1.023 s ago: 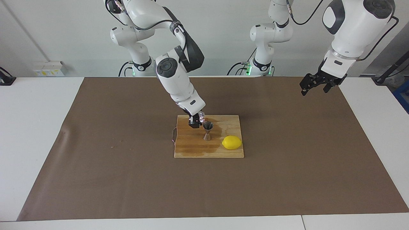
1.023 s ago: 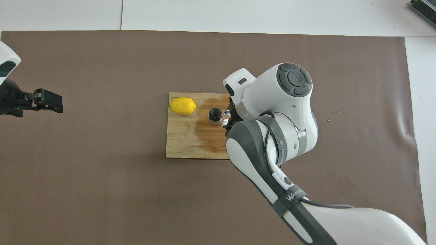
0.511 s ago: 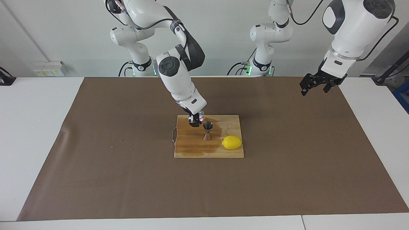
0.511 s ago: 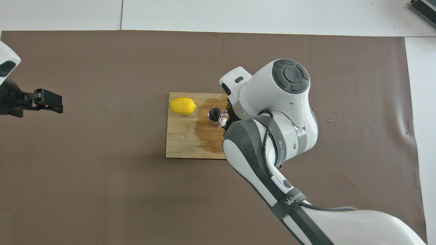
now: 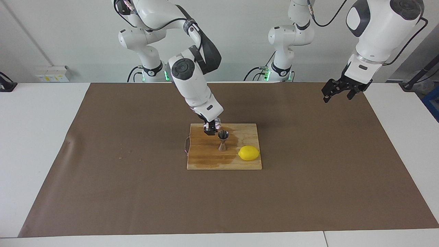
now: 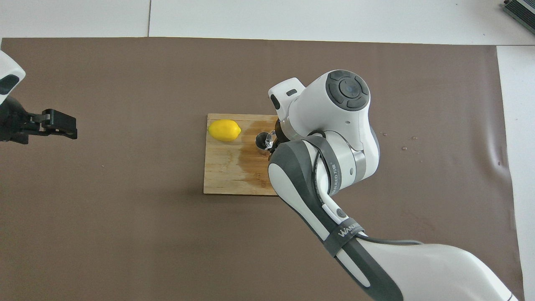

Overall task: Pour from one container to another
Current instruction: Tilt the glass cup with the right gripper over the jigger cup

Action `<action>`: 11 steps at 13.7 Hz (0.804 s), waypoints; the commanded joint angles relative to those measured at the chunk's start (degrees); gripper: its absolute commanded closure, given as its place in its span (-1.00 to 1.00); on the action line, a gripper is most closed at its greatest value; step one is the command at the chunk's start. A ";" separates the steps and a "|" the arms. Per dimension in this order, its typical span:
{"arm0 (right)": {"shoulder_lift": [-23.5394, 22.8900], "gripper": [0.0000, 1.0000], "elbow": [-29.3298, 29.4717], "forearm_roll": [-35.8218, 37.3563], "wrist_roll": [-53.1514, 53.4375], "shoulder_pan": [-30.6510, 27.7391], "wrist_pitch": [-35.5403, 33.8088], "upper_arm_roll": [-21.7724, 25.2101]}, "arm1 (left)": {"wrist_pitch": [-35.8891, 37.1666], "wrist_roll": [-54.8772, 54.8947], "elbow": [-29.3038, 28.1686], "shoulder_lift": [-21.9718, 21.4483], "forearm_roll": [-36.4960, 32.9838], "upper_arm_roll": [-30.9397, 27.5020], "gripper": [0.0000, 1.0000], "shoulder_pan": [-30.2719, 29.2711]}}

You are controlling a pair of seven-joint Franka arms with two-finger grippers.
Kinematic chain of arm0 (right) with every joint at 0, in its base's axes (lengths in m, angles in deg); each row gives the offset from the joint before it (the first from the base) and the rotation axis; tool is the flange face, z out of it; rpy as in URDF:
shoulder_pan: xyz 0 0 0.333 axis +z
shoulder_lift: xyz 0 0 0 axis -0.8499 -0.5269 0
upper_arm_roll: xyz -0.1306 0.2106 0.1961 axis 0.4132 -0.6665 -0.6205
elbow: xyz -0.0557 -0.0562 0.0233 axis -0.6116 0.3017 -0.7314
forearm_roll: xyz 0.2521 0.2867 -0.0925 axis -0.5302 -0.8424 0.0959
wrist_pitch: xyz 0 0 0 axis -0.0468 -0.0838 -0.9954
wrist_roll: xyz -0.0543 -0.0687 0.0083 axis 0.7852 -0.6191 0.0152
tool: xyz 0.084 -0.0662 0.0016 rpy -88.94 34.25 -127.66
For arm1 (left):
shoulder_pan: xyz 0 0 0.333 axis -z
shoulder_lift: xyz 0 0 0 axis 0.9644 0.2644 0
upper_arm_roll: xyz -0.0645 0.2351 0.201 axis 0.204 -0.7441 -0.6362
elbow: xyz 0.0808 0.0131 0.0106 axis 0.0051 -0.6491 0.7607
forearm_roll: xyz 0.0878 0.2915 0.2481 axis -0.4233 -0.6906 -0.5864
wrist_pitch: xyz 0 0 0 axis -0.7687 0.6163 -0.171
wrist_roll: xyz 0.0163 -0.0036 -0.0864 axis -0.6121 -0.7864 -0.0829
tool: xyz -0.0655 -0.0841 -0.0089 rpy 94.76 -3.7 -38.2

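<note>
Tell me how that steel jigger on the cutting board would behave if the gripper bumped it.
The jigger stands upright on a narrow cone base with a pinched waist, so it would probably tip rather than slide. The cutting board looks wet around it, which may let it skid. Tipped, it could roll toward the lemon.

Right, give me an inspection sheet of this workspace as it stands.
Surface: brown mat on white table; wooden board mid-mat, wet stain.
Job's things: glass cup held over the board beside steel jigger, which stands upright.
Clutter: lemon on board, beside jigger.
End effectors: right end effector shut on cup; left end effector open, waiting over mat.
Cables: black cables along both arms.
Surroundings: plain wall.
</note>
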 commanded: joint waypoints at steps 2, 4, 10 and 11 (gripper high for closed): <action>-0.65 0.75 1.97 1.95 3.99 0.74 0.07 -0.44 | -0.35 -0.63 -2.11 -1.80 -0.85 0.12 -1.00 -0.18; -0.65 0.75 2.05 2.56 4.07 0.83 -0.54 -0.36 | -0.35 -0.63 -2.11 -1.80 -0.85 0.12 -1.00 -0.18; -1.00 0.75 2.93 5.47 5.39 0.92 -0.81 -0.44 | -0.35 -0.63 -2.11 -1.80 -0.85 0.12 -1.00 -0.18; -1.18 0.75 3.46 5.47 5.48 0.92 -0.81 -0.44 | -0.27 -0.63 -2.11 -1.80 -0.85 0.12 -1.00 -0.18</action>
